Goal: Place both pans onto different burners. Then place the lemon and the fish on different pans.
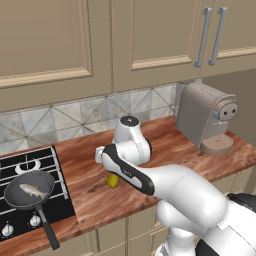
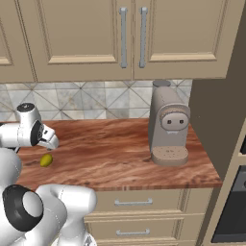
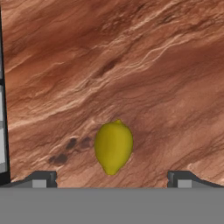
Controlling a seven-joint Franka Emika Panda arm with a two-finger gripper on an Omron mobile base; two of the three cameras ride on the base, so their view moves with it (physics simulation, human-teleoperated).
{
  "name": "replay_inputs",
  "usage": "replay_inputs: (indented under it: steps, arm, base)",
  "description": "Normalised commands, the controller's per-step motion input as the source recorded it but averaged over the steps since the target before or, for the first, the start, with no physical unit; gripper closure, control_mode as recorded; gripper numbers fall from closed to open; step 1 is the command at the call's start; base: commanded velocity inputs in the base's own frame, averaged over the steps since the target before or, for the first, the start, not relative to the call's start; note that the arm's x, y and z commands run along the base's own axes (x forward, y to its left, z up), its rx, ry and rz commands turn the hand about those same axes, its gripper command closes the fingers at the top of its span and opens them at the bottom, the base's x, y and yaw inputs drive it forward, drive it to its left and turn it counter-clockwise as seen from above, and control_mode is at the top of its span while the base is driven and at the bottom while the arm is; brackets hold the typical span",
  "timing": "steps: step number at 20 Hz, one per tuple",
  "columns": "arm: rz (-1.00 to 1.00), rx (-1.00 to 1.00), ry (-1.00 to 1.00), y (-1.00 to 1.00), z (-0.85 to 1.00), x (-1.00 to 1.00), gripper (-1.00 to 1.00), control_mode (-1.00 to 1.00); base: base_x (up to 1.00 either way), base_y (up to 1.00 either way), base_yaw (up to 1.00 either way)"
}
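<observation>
Plainly, the lemon is a small yellow-green oval with a pointed tip, lying on the reddish wood-grain worktop. From the hand camera it sits between the tool's two dark fingertips, which stand wide apart and touch nothing. The left base view shows the lemon just beneath the white hand, and also the hob at the left, where a grey-lined pan rests on a front burner with the fish inside. The right base view instead takes in the coffee machine standing well apart from the lemon.
</observation>
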Motion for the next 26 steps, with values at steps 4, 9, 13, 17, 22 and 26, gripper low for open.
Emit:
replay_inputs:
  steps: [4,9,13,17,22,26]
  arm:
    - [0.00,0.00,0.00,-0.01,-0.26,0.00,-1.00,-1.00]
    - [0.00,0.00,0.00,0.00,-0.22,0.00,-1.00,-1.00]
    - [0.00,0.00,0.00,0.00,-0.21,0.00,-1.00,-1.00]
    - [0.00,0.00,0.00,0.00,-0.23,0.01,-1.00,-1.00]
    - [0.00,0.00,0.00,0.00,-0.23,0.08,-1.00,-1.00]
    - [0.00,0.00,0.00,0.03,-0.23,0.17,-1.00,-1.00]
  base:
    - [0.00,0.00,0.00]
    - [0.00,0.00,0.00]
    - [0.00,0.00,0.00]
    - [0.00,0.00,0.00]
    - [0.00,0.00,0.00]
    - [0.00,0.00,0.00]
